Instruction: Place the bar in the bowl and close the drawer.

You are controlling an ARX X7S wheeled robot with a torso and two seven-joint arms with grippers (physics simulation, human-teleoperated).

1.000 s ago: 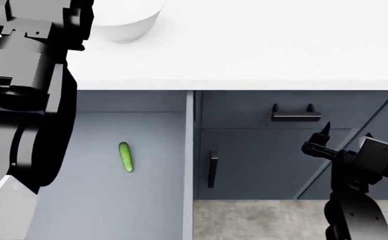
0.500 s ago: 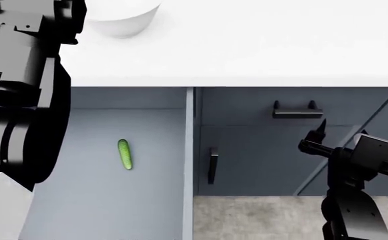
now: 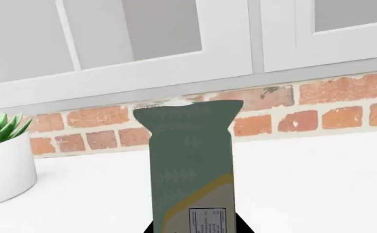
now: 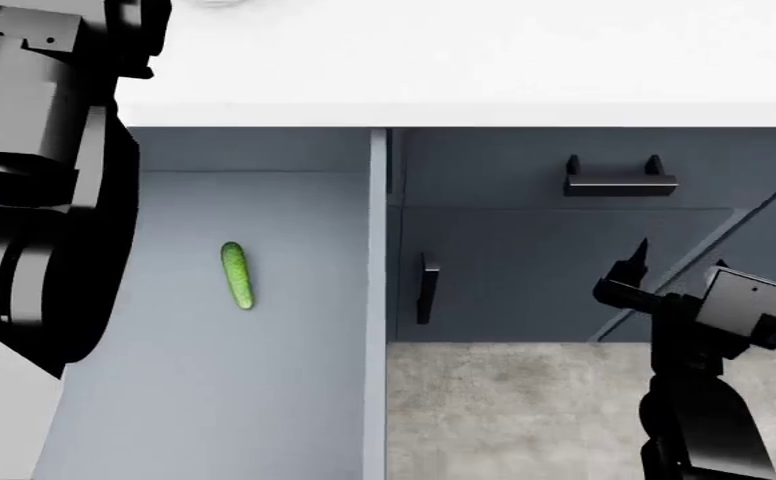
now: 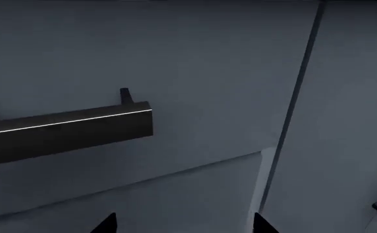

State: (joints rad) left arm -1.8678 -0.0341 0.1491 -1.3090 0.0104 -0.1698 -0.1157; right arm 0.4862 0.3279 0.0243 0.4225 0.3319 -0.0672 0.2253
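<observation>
The left hand (image 3: 195,228) pinches the green-wrapped bar (image 3: 192,165) upright above the white worktop (image 3: 318,179). The head view has tilted down, pushing the bowl almost out of view. The drawer (image 4: 201,400) gapes open, a cucumber (image 4: 237,275) inside. The right hand (image 4: 635,270) hangs spread near the cabinet handle (image 5: 65,131).

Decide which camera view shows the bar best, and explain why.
The left wrist view: the bar, in a green wrapper, stands upright at the frame's centre, its lower end held in the left gripper. In the head view the left arm hides it. The right wrist view shows only dark cabinet fronts and a handle.
</observation>
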